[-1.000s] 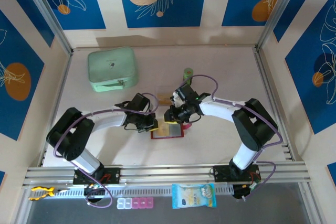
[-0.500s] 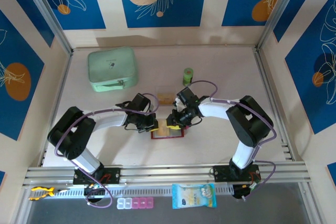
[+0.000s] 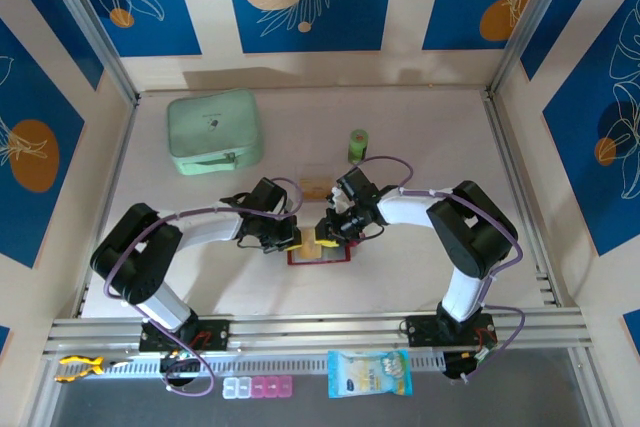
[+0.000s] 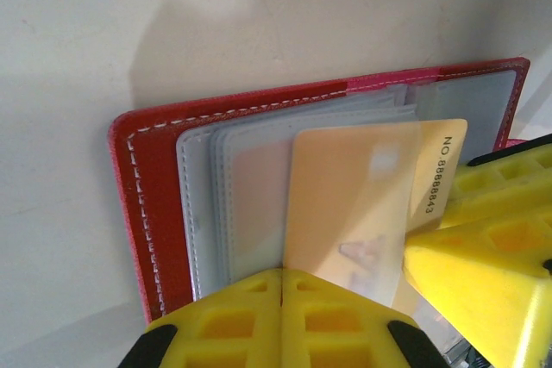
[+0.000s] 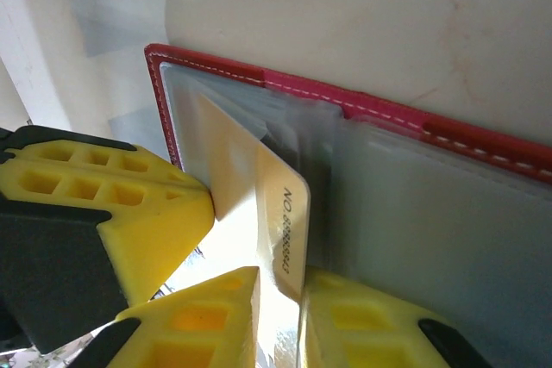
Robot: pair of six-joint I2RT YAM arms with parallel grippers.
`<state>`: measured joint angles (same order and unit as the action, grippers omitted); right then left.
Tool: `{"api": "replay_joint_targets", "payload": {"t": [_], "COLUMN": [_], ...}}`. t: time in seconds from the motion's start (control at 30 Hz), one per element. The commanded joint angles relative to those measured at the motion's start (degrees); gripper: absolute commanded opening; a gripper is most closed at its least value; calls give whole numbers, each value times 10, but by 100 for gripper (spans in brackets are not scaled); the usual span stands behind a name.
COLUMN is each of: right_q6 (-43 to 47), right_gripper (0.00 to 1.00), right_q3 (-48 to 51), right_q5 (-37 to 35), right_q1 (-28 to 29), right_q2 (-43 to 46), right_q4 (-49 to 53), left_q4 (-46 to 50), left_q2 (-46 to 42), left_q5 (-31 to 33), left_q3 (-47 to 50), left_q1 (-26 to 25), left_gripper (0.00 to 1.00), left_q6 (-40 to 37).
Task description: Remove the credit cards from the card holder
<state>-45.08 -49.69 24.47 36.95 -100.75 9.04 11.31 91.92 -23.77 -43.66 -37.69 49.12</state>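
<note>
- Count: two arms, one card holder (image 3: 335, 255), two cards seen, one mint-green case (image 3: 215, 132), one small green cylinder (image 3: 358, 144).
- Card holder lies open and flat at table (image 3: 420, 147) centre, between the two wrists.
- Credit card (image 4: 345, 204) sits part-way in a clear sleeve; its printed end, with a serial number, pokes out toward 3 o'clock in the left wrist view.
- Second card (image 3: 313, 187) lies flat on the table at 12 o'clock from the holder, apart from it.
- Case at 10 o'clock from the holder, cylinder at 1 o'clock; both well apart.
- Left arm: elbow folded, wrist reaching in from 9 o'clock. Left gripper (image 3: 292, 238) (image 4: 282, 316) has its fingers pressed together, tips on the sleeves at the holder's edge.
- Right arm: elbow bent high, wrist reaching in from 3 o'clock. Right gripper (image 3: 326, 232) (image 5: 280, 299) is narrow, the card's free end (image 5: 289, 230) between its fingers; cannot tell if it is clamped.
- Holder: dark red, white stitching, rounded corners, stacked greyish clear sleeves.
- Card: thin, tan-orange, rounded corners.
- Fingers (image 4: 492, 247): yellow moulded plastic with square recesses.
</note>
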Motion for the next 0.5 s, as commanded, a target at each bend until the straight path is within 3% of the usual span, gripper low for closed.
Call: {"api": "replay_joint_targets", "payload": {"t": [0.0, 0.47], "right_q6": [-3, 63], "right_gripper": [17, 8], "right_q3": [9, 1], "right_q5": [14, -54], "right_q1": [-4, -24], "right_q2": [4, 82], "right_q4": [-6, 108], "left_q4": [24, 33], "left_q2": [7, -4], "left_q5": [14, 23], "left_q3": [3, 1], "left_q1": [-3, -3], "left_gripper": [2, 2], "left_q6": [-5, -6]}}
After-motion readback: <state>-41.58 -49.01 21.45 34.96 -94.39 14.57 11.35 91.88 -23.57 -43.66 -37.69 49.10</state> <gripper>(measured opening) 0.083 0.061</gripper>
